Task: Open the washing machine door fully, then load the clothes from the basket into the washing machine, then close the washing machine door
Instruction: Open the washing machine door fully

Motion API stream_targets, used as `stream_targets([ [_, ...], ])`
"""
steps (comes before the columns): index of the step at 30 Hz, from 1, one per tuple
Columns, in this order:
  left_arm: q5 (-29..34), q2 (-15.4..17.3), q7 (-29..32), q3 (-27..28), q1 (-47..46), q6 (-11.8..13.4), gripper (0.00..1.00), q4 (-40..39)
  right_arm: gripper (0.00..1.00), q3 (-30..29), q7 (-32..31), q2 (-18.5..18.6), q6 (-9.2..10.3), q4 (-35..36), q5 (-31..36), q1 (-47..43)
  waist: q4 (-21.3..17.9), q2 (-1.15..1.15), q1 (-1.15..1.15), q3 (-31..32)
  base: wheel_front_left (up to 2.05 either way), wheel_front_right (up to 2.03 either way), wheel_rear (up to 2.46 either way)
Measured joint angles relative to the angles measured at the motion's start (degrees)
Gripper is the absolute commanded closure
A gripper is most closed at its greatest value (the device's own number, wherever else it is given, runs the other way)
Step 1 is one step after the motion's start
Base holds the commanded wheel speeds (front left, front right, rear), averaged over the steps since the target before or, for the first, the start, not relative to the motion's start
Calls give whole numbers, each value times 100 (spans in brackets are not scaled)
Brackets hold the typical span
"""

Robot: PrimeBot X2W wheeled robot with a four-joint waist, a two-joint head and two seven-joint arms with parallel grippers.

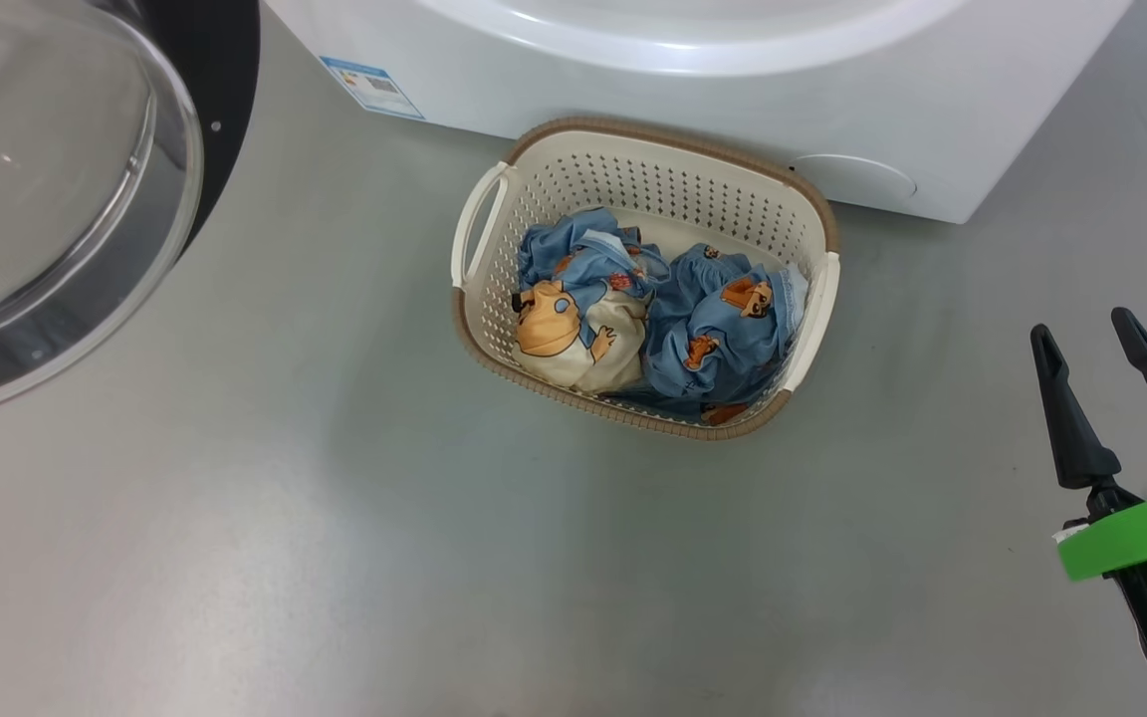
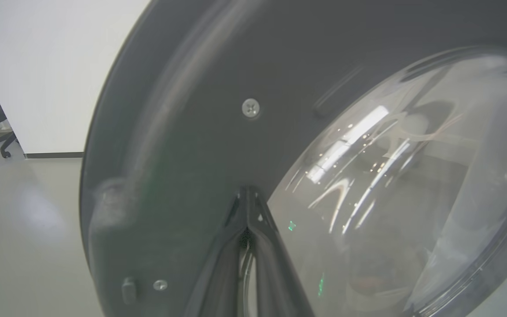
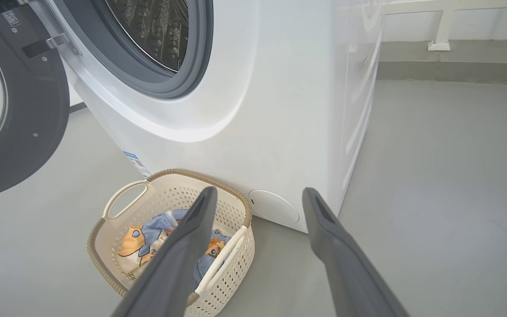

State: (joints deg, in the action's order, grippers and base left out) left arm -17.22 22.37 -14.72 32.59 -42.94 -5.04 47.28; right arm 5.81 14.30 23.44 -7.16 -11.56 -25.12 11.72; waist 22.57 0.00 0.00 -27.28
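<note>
Resting the tips of the closed, empty left gripper (image 2: 247,193), apparently touching, on the dark ring (image 2: 183,132) of the washing machine door (image 3: 38,110), swung wide. Judge opening about done. Find right gripper (image 1: 1083,329) spread wide, gripping nothing; basket (image 1: 673,139) ahead and left of its fingers, well apart. Left to do: move clothes (image 1: 713,329), all lying in basket just beside washing machine (image 1: 633,80), into drum (image 3: 156,31); shut door
</note>
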Motion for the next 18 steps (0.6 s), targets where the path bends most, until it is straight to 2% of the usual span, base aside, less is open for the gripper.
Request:
stream_targets([
  [10,268,5,1,237,-189,-100,100,243,0,26,0,-2,0,-19,1,91,-28,0,0,12,0,0,0],
  [18,433,-91,1,241,-153,-199,100,178,0,30,0,-105,0,-66,0,62,5,0,0,304,0,0,0],
])
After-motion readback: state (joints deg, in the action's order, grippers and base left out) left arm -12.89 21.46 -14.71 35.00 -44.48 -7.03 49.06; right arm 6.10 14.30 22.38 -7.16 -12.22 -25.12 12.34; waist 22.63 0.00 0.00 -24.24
